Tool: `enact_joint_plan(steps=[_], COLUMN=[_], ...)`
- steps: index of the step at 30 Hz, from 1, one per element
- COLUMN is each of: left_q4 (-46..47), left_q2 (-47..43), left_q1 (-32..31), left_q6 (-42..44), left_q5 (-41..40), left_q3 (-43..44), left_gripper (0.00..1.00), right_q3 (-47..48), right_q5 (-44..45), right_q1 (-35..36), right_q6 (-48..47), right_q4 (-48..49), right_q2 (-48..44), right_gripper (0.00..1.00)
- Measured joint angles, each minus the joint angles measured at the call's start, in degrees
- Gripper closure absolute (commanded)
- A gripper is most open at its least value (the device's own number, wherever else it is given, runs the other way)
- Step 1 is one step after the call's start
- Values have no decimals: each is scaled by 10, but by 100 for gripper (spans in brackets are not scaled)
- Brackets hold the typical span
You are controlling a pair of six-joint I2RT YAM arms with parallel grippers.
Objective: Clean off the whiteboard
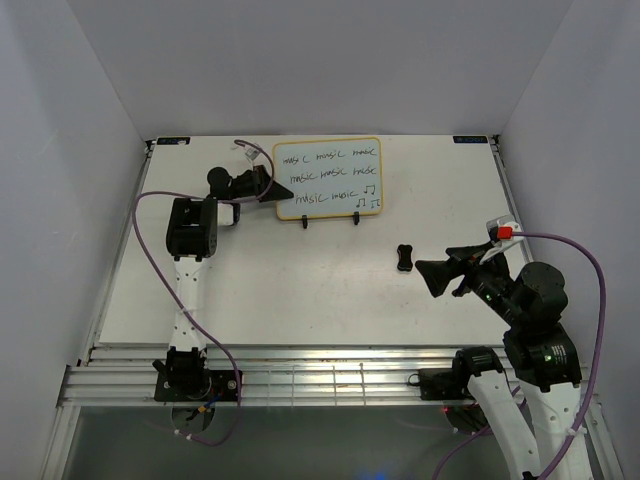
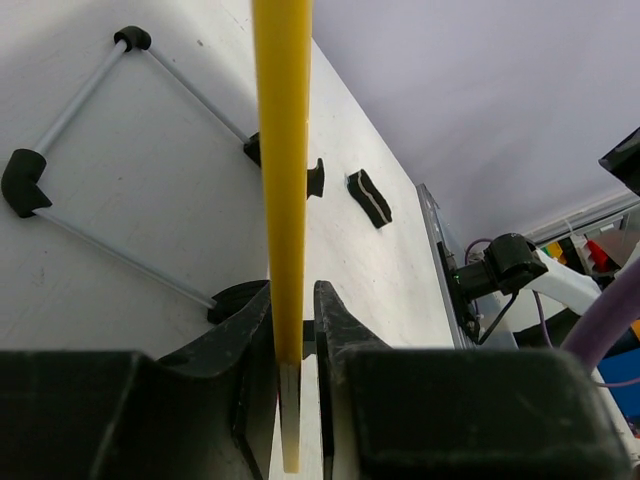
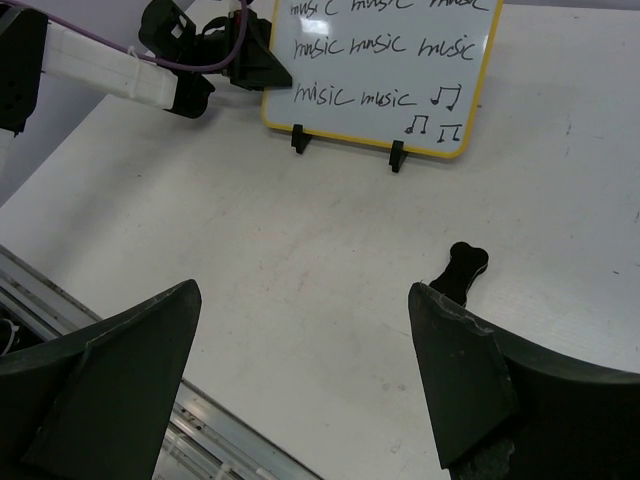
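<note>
Whiteboard [image 1: 328, 177] stood at far side of worktop [image 1: 300, 300], unwiped; left tool [image 2: 295, 330] straddled its yellow edge; right tool [image 3: 302, 300] gaped empty near eraser [image 1: 404, 258]; best to centre eraser between fingers [image 3: 460, 370] before closing.

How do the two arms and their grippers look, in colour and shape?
Both arms have white links and black joints. The left arm and the right arm each carry a looping purple cable. The left gripper and right gripper have black wedge-shaped fingers. A red tag sits near the right wrist.
</note>
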Motion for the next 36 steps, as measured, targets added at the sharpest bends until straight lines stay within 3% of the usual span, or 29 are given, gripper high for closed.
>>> enact_joint_plan(steps=[9,10,13,36], left_q4=[7,7,11,18], left_q2=[0,0,0,29], left_q1=[2,2,2,0], left_q6=[-18,-19,-24,-36], left_q5=[6,8,10,7], left_q3=[19,21,23,43], left_gripper=[80,79,66,68], right_q3=[-4,-5,-9,-11], right_q5=[-7,-8,-8,-8], right_q1=[0,0,0,0], right_q6=[8,9,11,12], right_q4=[8,8,8,9], right_q2=[2,2,2,2], right_gripper=[10,10,10,10])
